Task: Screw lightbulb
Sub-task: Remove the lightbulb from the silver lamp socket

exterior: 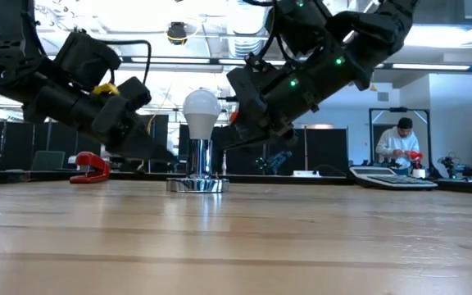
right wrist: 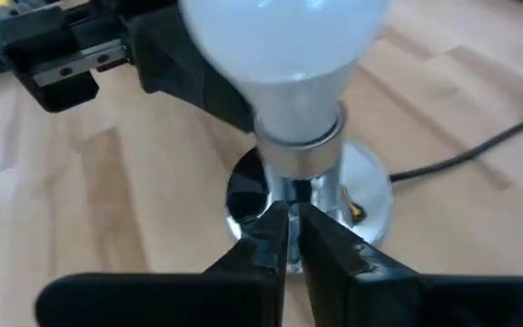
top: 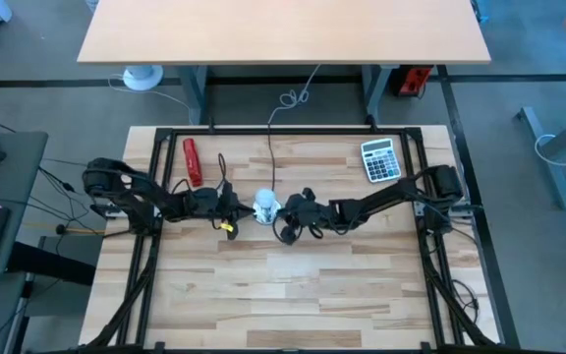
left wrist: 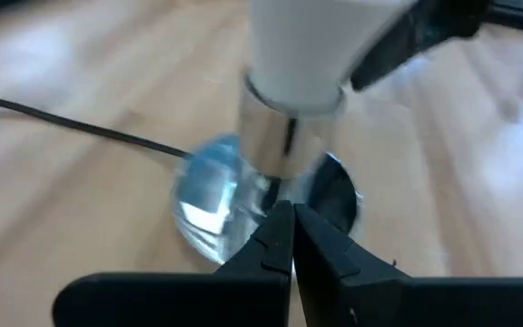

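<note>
Closest to me, both clenched, empty tools, left [left wrist: 292,238] and right [right wrist: 287,234], flank the white pear-shaped lightbulb [exterior: 201,109], seemingly seated in its shiny metal socket [exterior: 197,176].

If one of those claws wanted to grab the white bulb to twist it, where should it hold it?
Probably around the lightbulb's widest round part, fingers coming level from either side. It stands upright in the metal socket, so its top is free, while the narrow neck sits close to the socket rim.
</note>
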